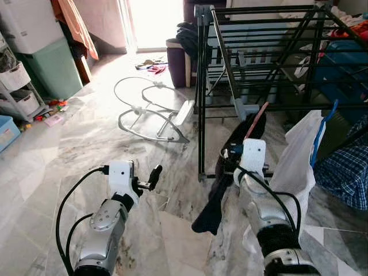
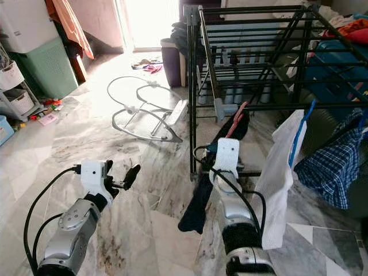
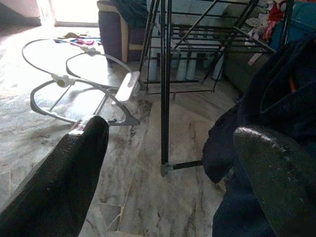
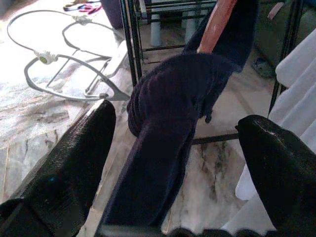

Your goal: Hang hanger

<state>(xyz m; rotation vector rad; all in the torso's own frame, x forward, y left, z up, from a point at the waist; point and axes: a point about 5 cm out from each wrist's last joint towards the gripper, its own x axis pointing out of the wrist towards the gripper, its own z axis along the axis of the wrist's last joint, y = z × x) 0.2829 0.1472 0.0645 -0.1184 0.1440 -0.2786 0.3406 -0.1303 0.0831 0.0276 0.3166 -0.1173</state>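
- Right gripper (image 4: 173, 148) up in front of the drying rack (image 1: 259, 57), dark garment (image 1: 221, 184) hanging in front of it and trailing toward the floor.
- Right wrist view: fingers (image 4: 69, 163) stand wide apart with the cloth running down between them; cloth seems to hang from the hanger, not pinched. Read as spread, not clamped.
- Hanger (image 1: 256, 121): reddish-pink bar pokes up out of the top of the garment, tilted toward the rack. Hook end hidden, can't tell where it sits.
- Left gripper (image 1: 150, 177) held out over bare marble floor (image 1: 75, 144), jaws parted, holding nothing; well apart from the garment.
- Handling guess: hanger is light and stiff, likely smooth plastic, so it can slip or twist. Garment is soft and floppy, weight hangs low, will swing and pull the hanger off-level.
- Best hold, judged: on the rigid bar or neck near the hook, not on fabric.
- Rack rails are thin black bars, closely spaced; hook needs a free rail.
- White garment (image 1: 296, 155) on a blue hanger (image 1: 325, 129) hangs just beside the right arm, could snag.
- Plaid cloth (image 1: 345, 169) further right, piled clothes behind the rack.
- Grey wire frame (image 1: 152, 112) lies on the floor left of the rack, out of the way.
- Green bin (image 1: 54, 66) and white drawers (image 1: 17, 86) far left, no issue.
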